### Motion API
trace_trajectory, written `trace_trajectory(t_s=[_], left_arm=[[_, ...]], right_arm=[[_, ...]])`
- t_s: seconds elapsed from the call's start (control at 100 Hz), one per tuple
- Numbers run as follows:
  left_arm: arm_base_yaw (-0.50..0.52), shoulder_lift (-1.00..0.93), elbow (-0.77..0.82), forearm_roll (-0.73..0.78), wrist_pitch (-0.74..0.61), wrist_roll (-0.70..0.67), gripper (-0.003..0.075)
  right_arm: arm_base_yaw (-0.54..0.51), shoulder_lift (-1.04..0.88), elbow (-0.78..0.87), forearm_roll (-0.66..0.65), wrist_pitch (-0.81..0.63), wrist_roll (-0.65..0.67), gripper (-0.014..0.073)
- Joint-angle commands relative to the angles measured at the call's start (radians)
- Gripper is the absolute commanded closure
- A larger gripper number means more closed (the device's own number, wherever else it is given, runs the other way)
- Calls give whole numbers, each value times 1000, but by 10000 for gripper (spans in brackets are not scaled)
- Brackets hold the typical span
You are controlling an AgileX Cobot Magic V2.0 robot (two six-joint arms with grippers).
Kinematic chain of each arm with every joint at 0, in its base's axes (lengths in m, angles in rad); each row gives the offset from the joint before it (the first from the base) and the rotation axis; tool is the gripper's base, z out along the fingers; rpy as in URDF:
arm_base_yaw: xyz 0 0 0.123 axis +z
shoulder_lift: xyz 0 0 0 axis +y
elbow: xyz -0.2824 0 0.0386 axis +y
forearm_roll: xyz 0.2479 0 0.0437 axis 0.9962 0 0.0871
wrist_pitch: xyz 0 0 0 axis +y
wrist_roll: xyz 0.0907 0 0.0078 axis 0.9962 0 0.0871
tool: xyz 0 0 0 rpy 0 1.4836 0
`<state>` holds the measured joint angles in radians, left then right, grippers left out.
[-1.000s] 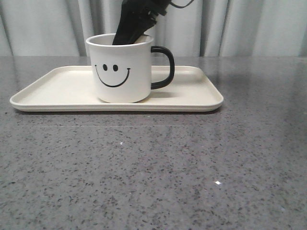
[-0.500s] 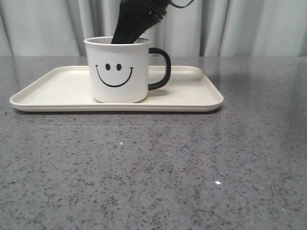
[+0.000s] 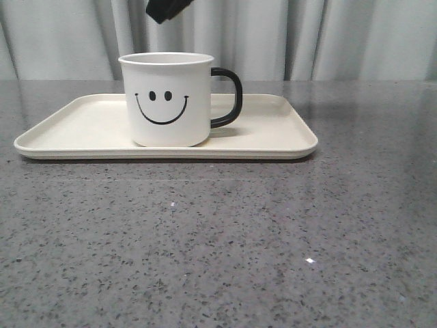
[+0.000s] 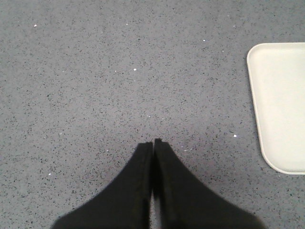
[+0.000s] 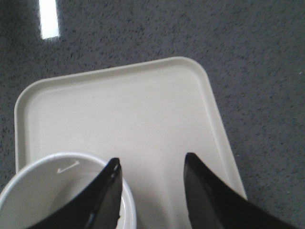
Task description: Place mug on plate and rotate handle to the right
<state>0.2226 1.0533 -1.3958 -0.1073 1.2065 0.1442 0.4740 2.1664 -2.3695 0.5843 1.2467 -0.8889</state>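
Observation:
The white mug point(image 3: 167, 99) with the black smiley face stands upright on the cream plate point(image 3: 273, 137). Its black handle point(image 3: 229, 97) points right. My right gripper point(image 5: 151, 164) is open and empty, raised above the mug. Only its black tip shows at the top of the front view point(image 3: 166, 9). In the right wrist view the mug's rim point(image 5: 57, 160) lies beneath one finger and the plate point(image 5: 143, 109) spreads beyond. My left gripper point(image 4: 153, 141) is shut and empty over bare table, with a corner of the plate point(image 4: 281, 105) to one side.
The grey speckled table point(image 3: 218, 246) stretches in front of the plate. Pale curtains point(image 3: 341, 37) hang behind it.
My right gripper has lifted out of the mug and risen above it. The mug, let go, has shifted slightly left and stays on the plate with its handle to the right.

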Motion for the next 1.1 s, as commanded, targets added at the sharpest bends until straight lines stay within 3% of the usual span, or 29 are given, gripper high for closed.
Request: trace_trajectory(t_s=[0.0, 0.28, 0.5, 0.86, 0.99, 1.09], left_arm=[[4, -14, -26, -15, -63, -2, 740], [4, -14, -26, -15, -63, -2, 740], [4, -14, -26, -15, -63, -2, 740], [4, -14, -26, -15, -63, -2, 740], [4, -14, -26, -15, -63, -2, 740], [4, -14, -26, -15, -61, -2, 740]], right_arm=[[-15, -62, -84, 41, 39, 45, 263], [-112, -90, -191, 117, -67, 191, 264], [-232, -122, -191, 148, -41, 244, 264], [-340, -186, -191, 191, -166, 246, 270], [-350, -191, -191, 189, -218, 243, 348], [-350, -193, -191, 191, -228, 232, 361]])
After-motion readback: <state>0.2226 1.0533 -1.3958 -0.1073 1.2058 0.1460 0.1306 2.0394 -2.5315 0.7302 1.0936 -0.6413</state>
